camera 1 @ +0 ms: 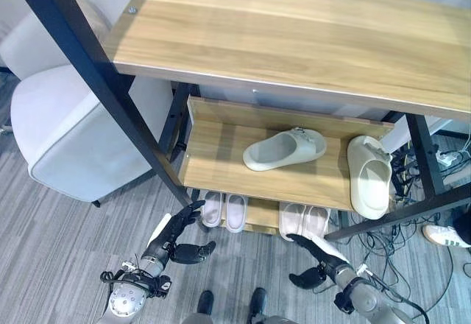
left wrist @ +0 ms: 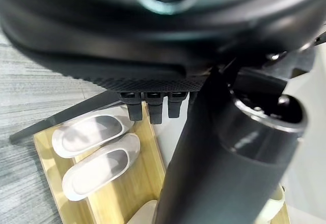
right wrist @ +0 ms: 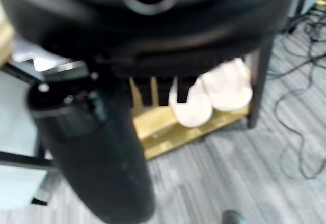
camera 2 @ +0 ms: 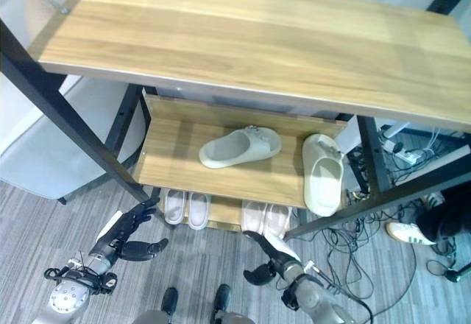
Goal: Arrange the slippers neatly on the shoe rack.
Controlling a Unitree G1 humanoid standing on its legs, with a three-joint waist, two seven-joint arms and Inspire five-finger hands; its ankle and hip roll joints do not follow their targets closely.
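Observation:
Two beige slippers lie on the rack's middle shelf (camera 1: 221, 166). One slipper (camera 1: 283, 149) rests crosswise near the middle. The other slipper (camera 1: 370, 177) points backward at the shelf's right end and overhangs the front edge. Both hands hang low in front of the rack, over the floor, holding nothing. My left hand (camera 1: 174, 237) is open below the shelf's left corner. My right hand (camera 1: 318, 259) is open below the right part of the shelf. The left wrist view looks at a white pair (left wrist: 97, 152) on the bottom shelf. The right wrist view looks at another pale pair (right wrist: 211, 96).
The bottom shelf holds a white pair (camera 1: 224, 210) and a pinkish pair (camera 1: 304, 219). A broad wooden top shelf (camera 1: 294, 29) overhangs the rack. A white armchair (camera 1: 73, 118) stands at the left. Cables (camera 1: 397, 247) and a person's white shoe (camera 1: 445, 236) lie on the floor at right.

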